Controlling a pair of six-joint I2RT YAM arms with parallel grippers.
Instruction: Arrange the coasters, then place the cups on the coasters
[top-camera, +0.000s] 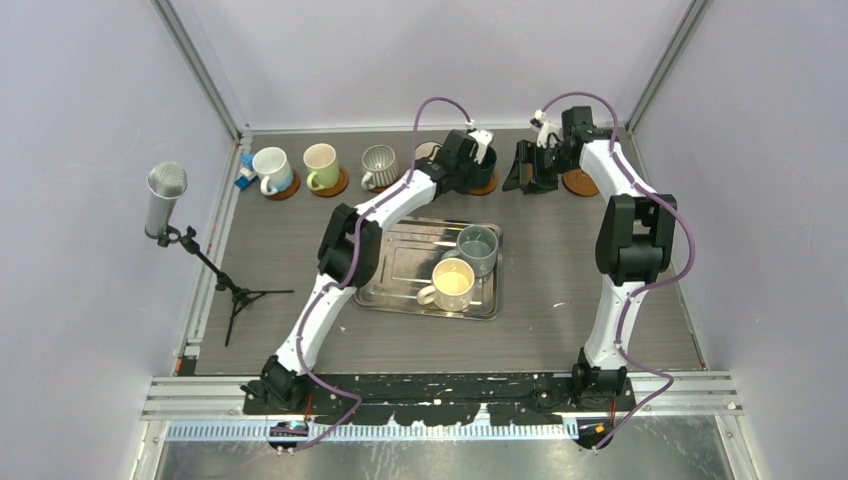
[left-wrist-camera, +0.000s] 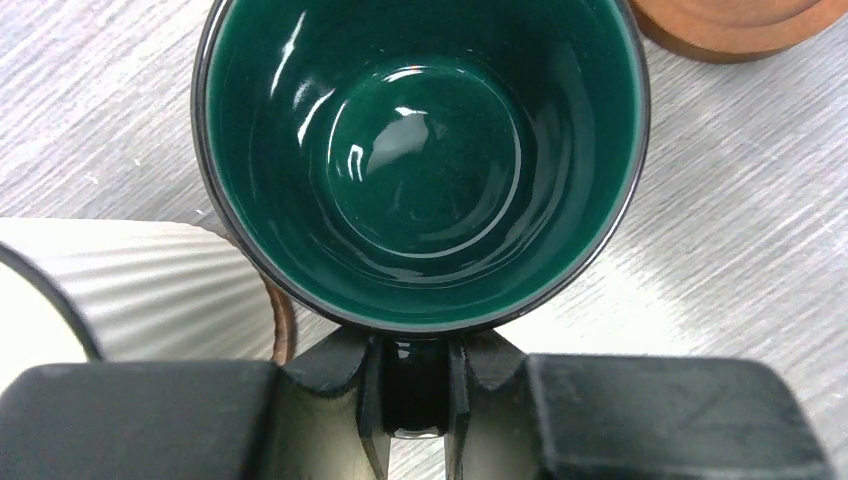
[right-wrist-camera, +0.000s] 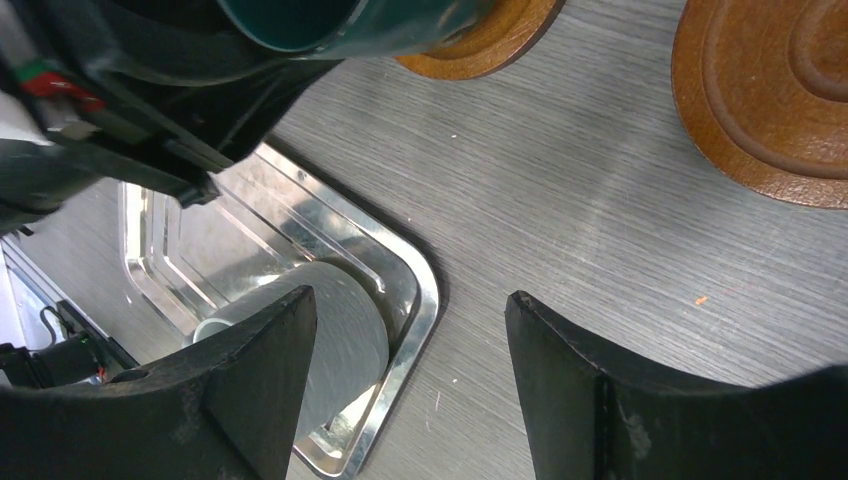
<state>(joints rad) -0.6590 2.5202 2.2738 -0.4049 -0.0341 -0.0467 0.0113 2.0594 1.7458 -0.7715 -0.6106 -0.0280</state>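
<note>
My left gripper (left-wrist-camera: 415, 395) is shut on the handle of the dark teal cup (left-wrist-camera: 420, 150), which it holds upright over an orange-brown coaster (right-wrist-camera: 480, 40) in the back row; whether the cup touches it is unclear. In the top view this cup (top-camera: 483, 168) sits just right of my left gripper (top-camera: 466, 158). My right gripper (top-camera: 528, 168) stands open and empty beside a bare coaster (top-camera: 580, 183), the same coaster (right-wrist-camera: 770, 90) showing in its wrist view. Three cups (top-camera: 270, 168) (top-camera: 320, 165) (top-camera: 378, 165) stand on coasters at back left.
A steel tray (top-camera: 400, 285) in the middle holds a grey-blue cup (top-camera: 478, 248) and a cream cup (top-camera: 452, 283). A pale ribbed cup (left-wrist-camera: 130, 290) stands close left of the teal one. A microphone stand (top-camera: 200, 255) is at the left. Walls enclose three sides.
</note>
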